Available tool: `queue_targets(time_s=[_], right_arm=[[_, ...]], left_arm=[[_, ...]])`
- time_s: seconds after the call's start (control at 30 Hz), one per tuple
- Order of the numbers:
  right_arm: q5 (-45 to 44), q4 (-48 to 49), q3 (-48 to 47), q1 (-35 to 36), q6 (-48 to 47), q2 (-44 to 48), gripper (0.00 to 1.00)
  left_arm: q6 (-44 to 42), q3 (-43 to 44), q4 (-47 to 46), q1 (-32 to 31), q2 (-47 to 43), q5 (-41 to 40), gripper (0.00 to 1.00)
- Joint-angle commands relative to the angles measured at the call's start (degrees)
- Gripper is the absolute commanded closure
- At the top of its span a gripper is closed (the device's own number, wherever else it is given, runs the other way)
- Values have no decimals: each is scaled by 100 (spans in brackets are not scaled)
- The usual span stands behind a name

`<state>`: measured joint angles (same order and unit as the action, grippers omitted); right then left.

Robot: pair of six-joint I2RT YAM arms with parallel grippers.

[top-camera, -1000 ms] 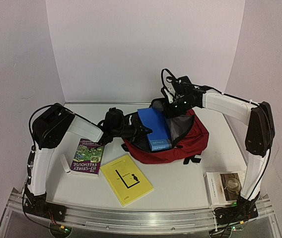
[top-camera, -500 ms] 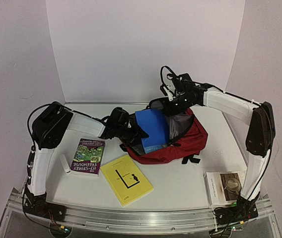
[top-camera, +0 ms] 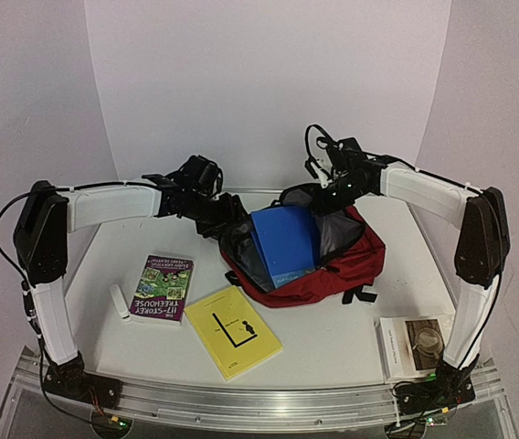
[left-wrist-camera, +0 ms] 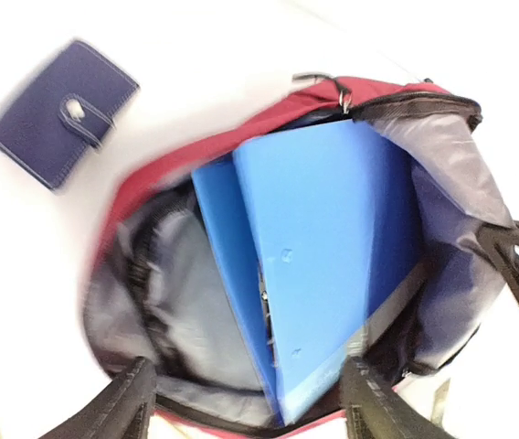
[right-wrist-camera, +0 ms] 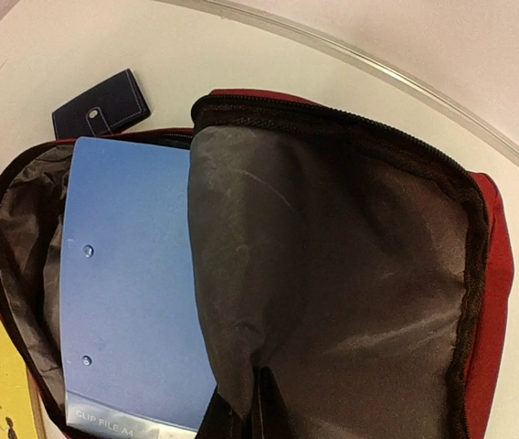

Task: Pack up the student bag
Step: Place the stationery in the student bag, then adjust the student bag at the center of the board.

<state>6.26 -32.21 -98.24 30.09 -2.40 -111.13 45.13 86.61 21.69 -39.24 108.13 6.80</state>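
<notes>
The left gripper (left-wrist-camera: 246,407) is held open over the bag's mouth, with nothing seen between its fingers; the right gripper (top-camera: 327,190) is closed on the far rim of the student bag (top-camera: 355,265), so that the flap is lifted and the grey lining is bared; the bag is laid mid-table, slightly right; a blue A4 clip file (right-wrist-camera: 127,293) is lodged in its opening, not fully sunk; a navy wallet (left-wrist-camera: 58,114), a purple Treehouse book (top-camera: 161,288), a yellow book (top-camera: 234,331) and a pale book (top-camera: 413,343) are left outside; the packing is judged barely begun.
</notes>
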Motion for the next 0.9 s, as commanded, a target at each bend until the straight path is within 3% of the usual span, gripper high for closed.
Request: queue_targets(time_s=[0.0, 0.2, 0.43, 0.5, 0.63, 0.73, 0.8, 0.87], right_arm=[[-146, 171, -75, -8, -110, 215, 100], [-52, 171, -9, -10, -106, 116, 99], [-65, 171, -5, -12, -97, 107, 100], [-94, 164, -17, -12, -112, 118, 100], [-141, 152, -47, -15, -133, 141, 99], [-165, 142, -31, -33, -155, 149, 99], [-175, 136, -15, -46, -166, 137, 99], [-218, 136, 2, -76, -173, 120, 99]], left_arm=[[-1015, 330, 764, 349, -145, -412, 38], [-1947, 1107, 1279, 436, 586, -451, 38], [-2276, 1649, 1391, 397, 1257, -77, 35], [-2314, 1798, 1473, 370, 1417, -83, 42], [-2291, 2224, 1711, 323, 1507, -162, 75], [-2372, 2590, 1932, 275, 1472, -349, 93], [-2429, 2784, 2057, 276, 1442, -506, 100], [-2514, 2814, 2051, 277, 1341, -603, 100]])
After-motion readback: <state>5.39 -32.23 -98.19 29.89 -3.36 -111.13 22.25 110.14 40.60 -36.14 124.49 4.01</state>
